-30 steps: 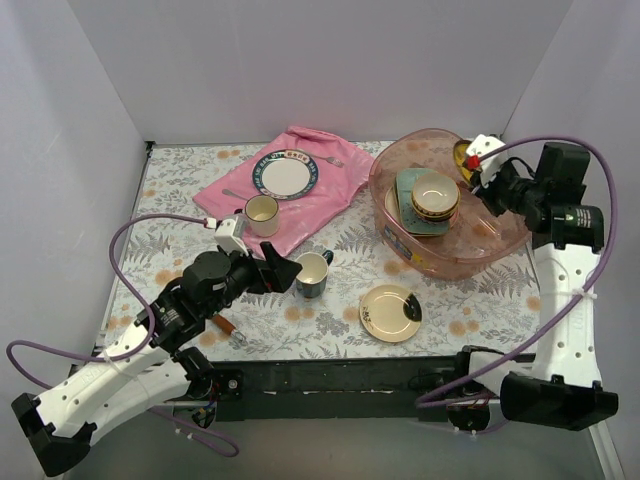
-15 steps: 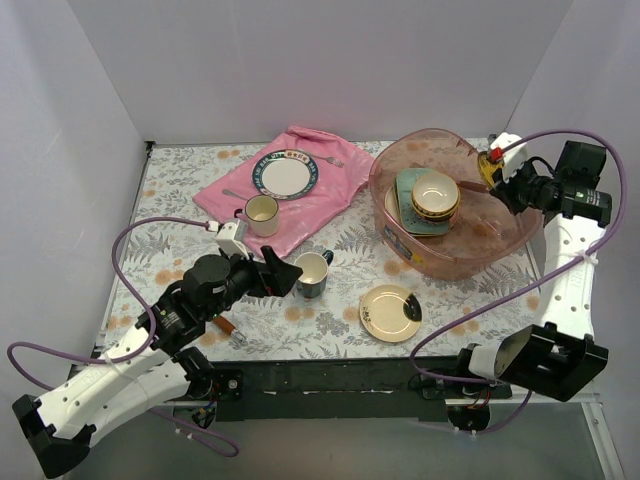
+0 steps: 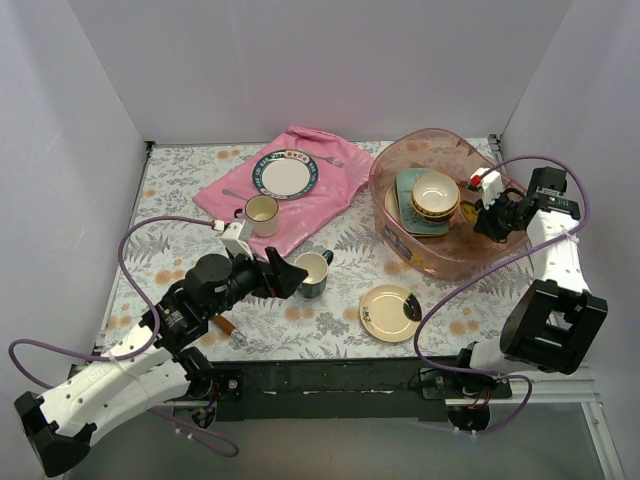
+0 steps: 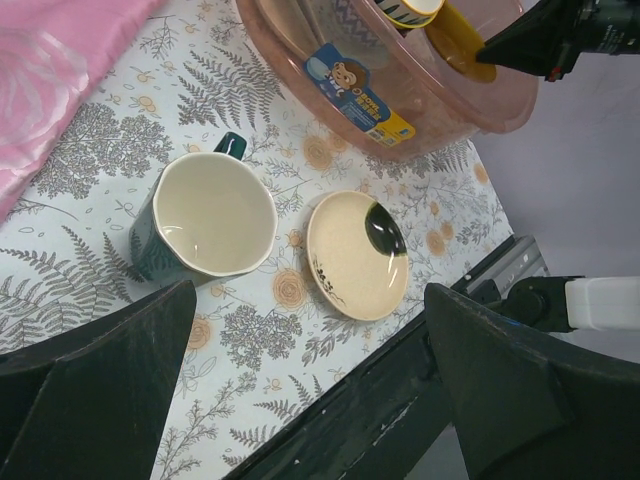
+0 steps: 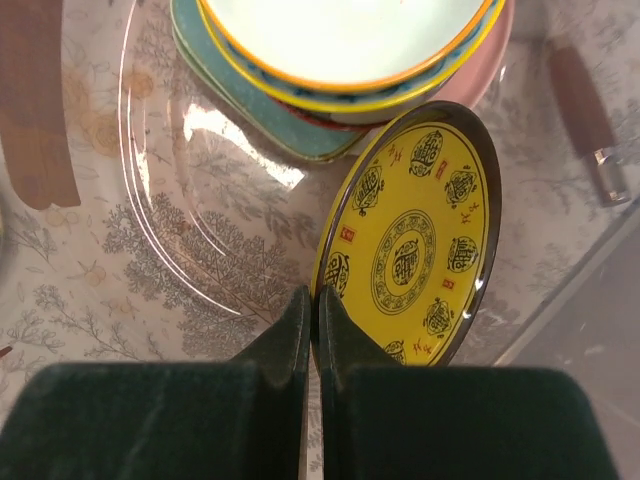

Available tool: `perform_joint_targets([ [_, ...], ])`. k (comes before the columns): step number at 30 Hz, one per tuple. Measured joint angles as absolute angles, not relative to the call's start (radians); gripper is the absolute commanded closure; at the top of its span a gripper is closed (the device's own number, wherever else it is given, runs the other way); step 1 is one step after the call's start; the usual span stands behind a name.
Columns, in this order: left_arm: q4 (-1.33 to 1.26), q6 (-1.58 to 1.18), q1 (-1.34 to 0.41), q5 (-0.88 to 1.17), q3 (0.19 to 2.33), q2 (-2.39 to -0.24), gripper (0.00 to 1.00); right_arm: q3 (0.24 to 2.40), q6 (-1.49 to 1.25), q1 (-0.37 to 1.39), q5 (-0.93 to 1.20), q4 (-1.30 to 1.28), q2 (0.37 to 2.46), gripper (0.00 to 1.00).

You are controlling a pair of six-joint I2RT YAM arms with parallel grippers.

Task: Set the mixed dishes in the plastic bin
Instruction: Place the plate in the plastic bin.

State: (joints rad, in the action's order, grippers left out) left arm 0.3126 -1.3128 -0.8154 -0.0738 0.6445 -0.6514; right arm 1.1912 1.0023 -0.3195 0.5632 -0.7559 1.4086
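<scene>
Far right of tabletop [image 3: 170, 210]: plastic bin [image 3: 450, 265], translucent pink with deep walls; a printed sticker shows on its near wall in the left wrist view.
Bin contents: pale green tray [image 3: 408, 222] lies over a pink-and-cream plate [image 3: 388, 206]; stacked bowls [image 3: 436, 195] sit on the tray.
Yellow plate [image 5: 410, 250]: dark rim, inside the bin, held tilted in the right tool's fingers just beside the bowl stack, on the stack's right.
Right tool [image 5: 313, 300]: reaches into the bin from the right. Its fingers are pressed together and the tips sit right at the lower-left rim of the yellow plate. The rim is pinched between them.
Dark mug [image 4: 210, 215]: upright on the tabletop, white inside, left of the bin and well apart from it.
Cream saucer [image 4: 358, 255]: flat on the tabletop with a dark patch on one side, just beside the dark mug and near the tabletop's front edge.
Left tool [image 4: 310, 290]: fingers spread as wide as they go and holding nothing. It hangs just beside the dark mug on the mug's near-left side, not touching it.
Pink cloth [image 3: 330, 190]: spread at the far middle of the tabletop.
On the cloth: patterned-rim plate [image 3: 285, 176] with a white centre; cream cup [image 3: 262, 213], upright at the cloth's near edge.
</scene>
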Motion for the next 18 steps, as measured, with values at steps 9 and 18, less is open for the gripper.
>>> perform_joint_targets([
  [9,0.280,-1.313,-0.815,-0.014,0.644,-0.697,0.02,1.118,1.002,-0.319,0.503,-0.700,1.467,0.99],
  [18,0.234,-1.319,-0.815,0.155,0.655,-0.863,0.02,1.103,1.028,-0.315,0.503,-0.695,1.551,0.81],
])
